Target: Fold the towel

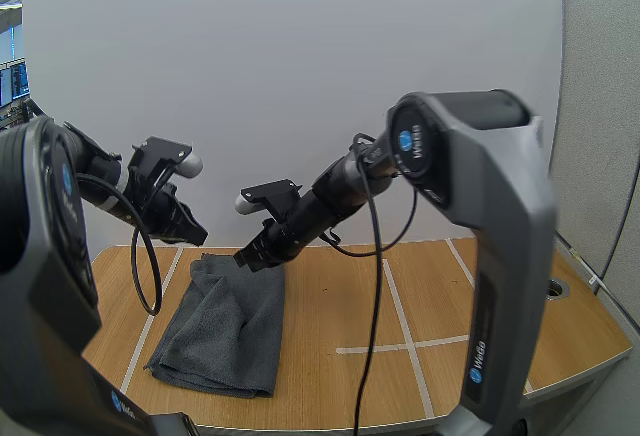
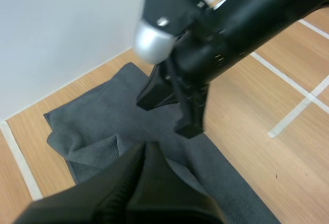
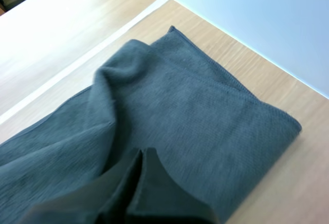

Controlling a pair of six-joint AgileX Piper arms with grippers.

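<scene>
Wooden table (image 1: 430, 296) marked with white tape lines, a plain pale wall behind it. A dark grey towel (image 1: 225, 331) lies on the table in the lower left of the high view. It is a long strip that looks already doubled over, with its long axis running from the wall end toward the near edge and leaning slightly left as it comes closer. Its far end is rumpled, and folds run through its middle and left side. Both arms reach toward that far end. The right pincer (image 1: 248, 256) hangs just above the far right corner of the towel, its arm stretched down and leftward across the frame from the upper right. The left pincer (image 1: 198, 234) hovers a little higher, beside the far left corner and apart from the cloth, with its arm coming in from the left edge. In each wrist view the arm's own two black fingers lie pressed together as one dark wedge pointing down at grey cloth, so both pincers are closed and hold nothing. The towel lies directly below and nearward of both tips. A next fold would likely mean gripping the two far corners and carrying them along the long axis toward the near end, and the right pincer is the closer to its corner.
</scene>
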